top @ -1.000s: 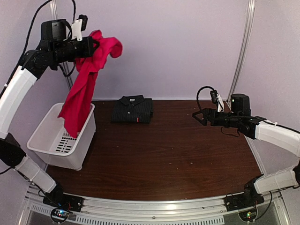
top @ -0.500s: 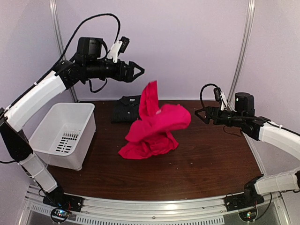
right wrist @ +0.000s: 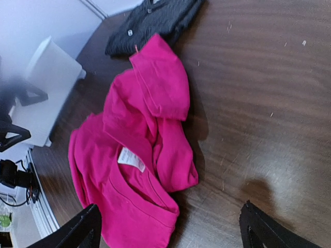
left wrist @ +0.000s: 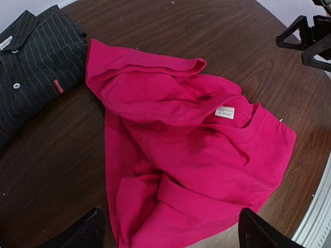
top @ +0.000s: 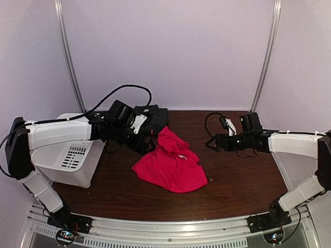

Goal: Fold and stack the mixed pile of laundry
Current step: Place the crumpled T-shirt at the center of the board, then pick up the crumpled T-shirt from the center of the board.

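A second ago my left tool held the red T-shirt high over the white bin; since then I have swung it across and let go. It now lies in a crumpled heap in the middle of the bench, neck label up and one sleeve rucked toward 12 o'clock. My left tool has dropped low over the heap from about 10 o'clock, fingers spread wide with nothing in them. My right tool is coming down just off the cloth at 3 o'clock, also wide open and empty. The pinstriped shirt sits folded at 11 o'clock of the red one, its near edge just beside the rucked sleeve. To my mind that leaves one garment done and the bin emptied. The red shirt still has to be spread flat, folded and stacked on the dark one.
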`<act>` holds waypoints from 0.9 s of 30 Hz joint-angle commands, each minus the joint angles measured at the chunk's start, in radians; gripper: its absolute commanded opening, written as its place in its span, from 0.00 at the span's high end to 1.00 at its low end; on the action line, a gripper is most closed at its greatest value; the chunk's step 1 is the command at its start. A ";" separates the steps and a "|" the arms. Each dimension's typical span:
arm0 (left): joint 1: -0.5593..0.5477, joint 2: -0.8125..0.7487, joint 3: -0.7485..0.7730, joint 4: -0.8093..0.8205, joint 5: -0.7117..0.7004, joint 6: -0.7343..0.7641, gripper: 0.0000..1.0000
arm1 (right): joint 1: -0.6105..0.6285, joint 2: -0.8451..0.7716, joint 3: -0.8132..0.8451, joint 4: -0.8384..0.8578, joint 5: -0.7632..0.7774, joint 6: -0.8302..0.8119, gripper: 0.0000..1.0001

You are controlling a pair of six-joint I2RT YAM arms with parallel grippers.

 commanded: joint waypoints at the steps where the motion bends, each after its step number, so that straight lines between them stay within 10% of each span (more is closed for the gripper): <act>1: -0.047 0.084 -0.026 0.098 -0.027 -0.015 0.11 | 0.072 0.112 0.045 -0.015 -0.034 -0.024 0.07; 14: -0.124 0.238 0.004 0.051 -0.156 -0.020 0.15 | 0.155 0.355 0.019 0.022 -0.072 -0.009 0.14; 23: -0.107 0.168 -0.012 0.125 -0.173 -0.080 0.21 | 0.208 0.233 -0.046 0.128 -0.247 0.066 1.00; 27: -0.022 0.031 -0.126 0.269 -0.074 -0.161 0.25 | 0.212 0.100 0.029 0.145 -0.247 0.091 1.00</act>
